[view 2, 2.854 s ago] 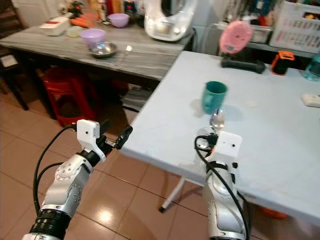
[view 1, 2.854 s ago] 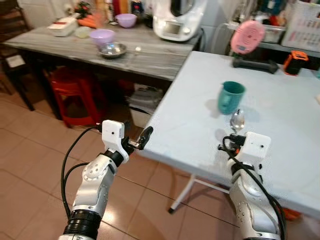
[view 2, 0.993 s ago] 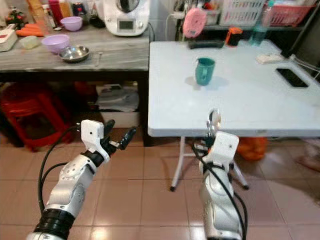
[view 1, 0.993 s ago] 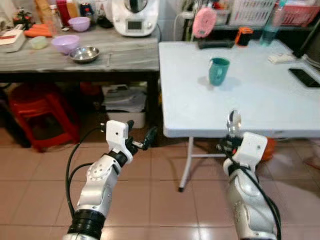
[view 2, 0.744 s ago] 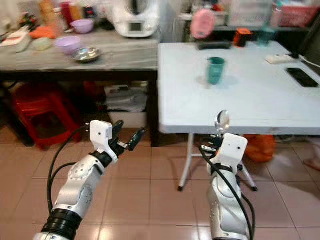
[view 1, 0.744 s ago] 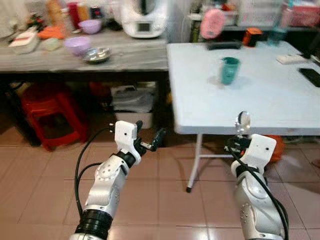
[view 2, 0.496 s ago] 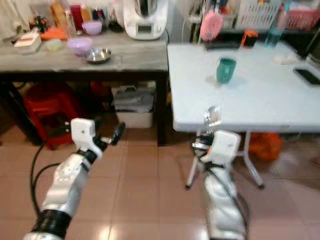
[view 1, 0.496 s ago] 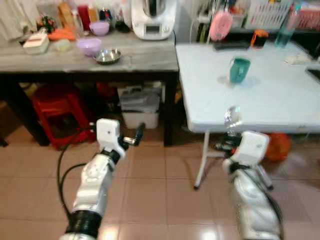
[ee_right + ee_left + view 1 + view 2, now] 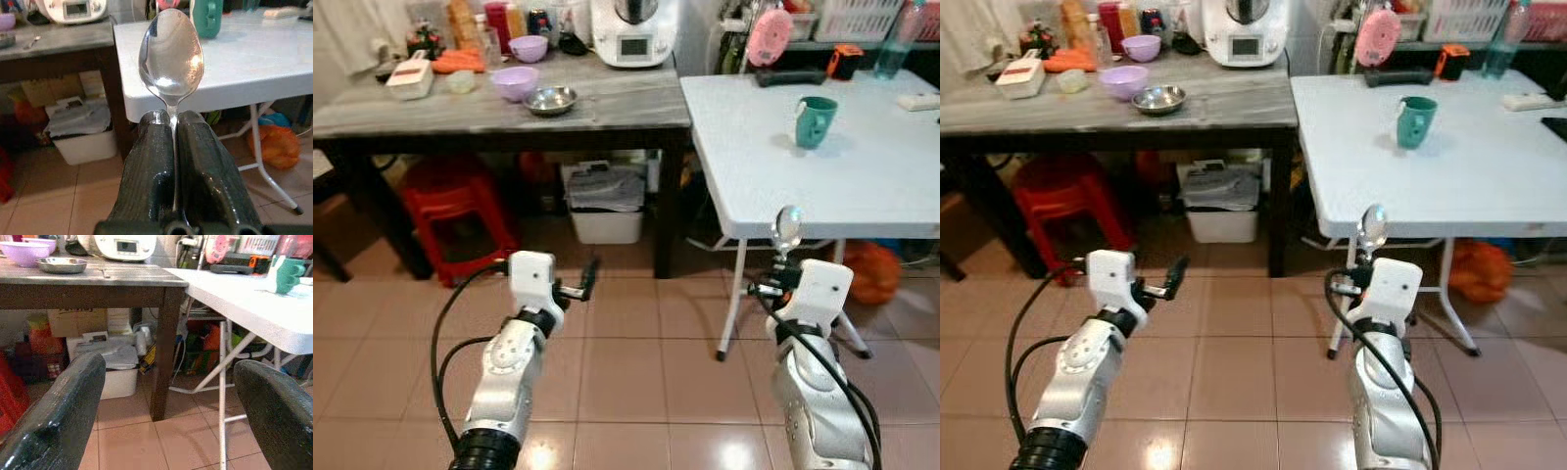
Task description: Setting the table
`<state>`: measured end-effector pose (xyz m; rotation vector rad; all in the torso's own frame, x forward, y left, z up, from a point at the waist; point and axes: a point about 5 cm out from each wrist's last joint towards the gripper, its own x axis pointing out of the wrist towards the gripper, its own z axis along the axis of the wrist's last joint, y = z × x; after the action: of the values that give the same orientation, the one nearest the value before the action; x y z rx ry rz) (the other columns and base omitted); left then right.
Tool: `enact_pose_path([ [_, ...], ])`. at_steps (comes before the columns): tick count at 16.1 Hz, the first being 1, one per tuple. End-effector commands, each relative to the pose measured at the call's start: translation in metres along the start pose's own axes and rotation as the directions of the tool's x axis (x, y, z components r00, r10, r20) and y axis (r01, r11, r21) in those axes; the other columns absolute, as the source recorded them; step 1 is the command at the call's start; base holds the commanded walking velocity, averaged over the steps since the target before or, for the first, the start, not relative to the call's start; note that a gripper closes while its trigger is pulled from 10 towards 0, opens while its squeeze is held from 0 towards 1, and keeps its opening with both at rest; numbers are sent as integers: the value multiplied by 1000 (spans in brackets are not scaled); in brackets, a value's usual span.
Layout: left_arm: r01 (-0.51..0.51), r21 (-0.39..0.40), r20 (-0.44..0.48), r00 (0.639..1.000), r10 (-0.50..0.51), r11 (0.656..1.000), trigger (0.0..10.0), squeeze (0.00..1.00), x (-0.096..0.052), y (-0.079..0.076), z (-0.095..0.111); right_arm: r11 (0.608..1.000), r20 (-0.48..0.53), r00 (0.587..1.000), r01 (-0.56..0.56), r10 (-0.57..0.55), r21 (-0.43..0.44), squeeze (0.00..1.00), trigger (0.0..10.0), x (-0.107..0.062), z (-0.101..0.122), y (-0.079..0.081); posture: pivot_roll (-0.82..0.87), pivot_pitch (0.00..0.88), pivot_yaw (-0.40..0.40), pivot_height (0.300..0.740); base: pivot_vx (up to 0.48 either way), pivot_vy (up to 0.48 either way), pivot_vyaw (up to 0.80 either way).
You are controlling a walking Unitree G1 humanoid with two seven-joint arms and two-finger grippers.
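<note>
My right gripper is shut on the handle of a metal spoon, bowl end up, held in the air before the front edge of the white table. On that table, well beyond the spoon, stands a green mug. My left gripper hovers open over the tiled floor, in front of the grey table and higher than its top. In the left wrist view its two black fingers stand wide apart with nothing between them.
A grey wooden table on the left carries a purple bowl, a steel bowl and a white appliance. Under it are a red stool and a white bin. An orange bag lies under the white table.
The whole picture has shifted: the camera has backed off from the white table and turned, so more floor and the grey table show. The spoon stays gripped; the left gripper stays open.
</note>
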<state>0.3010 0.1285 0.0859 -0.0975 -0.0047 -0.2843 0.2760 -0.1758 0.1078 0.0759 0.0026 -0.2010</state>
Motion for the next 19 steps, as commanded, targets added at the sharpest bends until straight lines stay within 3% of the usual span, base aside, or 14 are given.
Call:
enact_pose_path([
  [1, -56, 40, 27, 998, 55, 998, 10000, 0, -2, 13, 7, 1000, 20, 1000, -22, 22, 1, 0, 10000, 1, 4, 9, -77, 0, 30, 740, 0, 0, 0],
  [6, -39, 29, 25, 999, 39, 999, 10000, 0, -3, 18, 10, 999, 38, 999, -22, 23, -29, 0, 10000, 1, 5, 1, -77, 0, 34, 740, 54, 0, 0],
  [15, -9, 2, 32, 999, 9, 1000, 10000, 0, -1, 12, 11, 999, 52, 998, -36, 37, -26, 0, 10000, 2, 7, 6, -77, 0, 33, 740, 406, 0, 0],
  [19, -3, -4, 33, 999, 3, 1000, 10000, 0, -1, 10, 10, 999, 62, 997, -36, 38, -25, 0, 10000, 1, 9, 6, -81, 0, 34, 740, 416, 0, 428],
])
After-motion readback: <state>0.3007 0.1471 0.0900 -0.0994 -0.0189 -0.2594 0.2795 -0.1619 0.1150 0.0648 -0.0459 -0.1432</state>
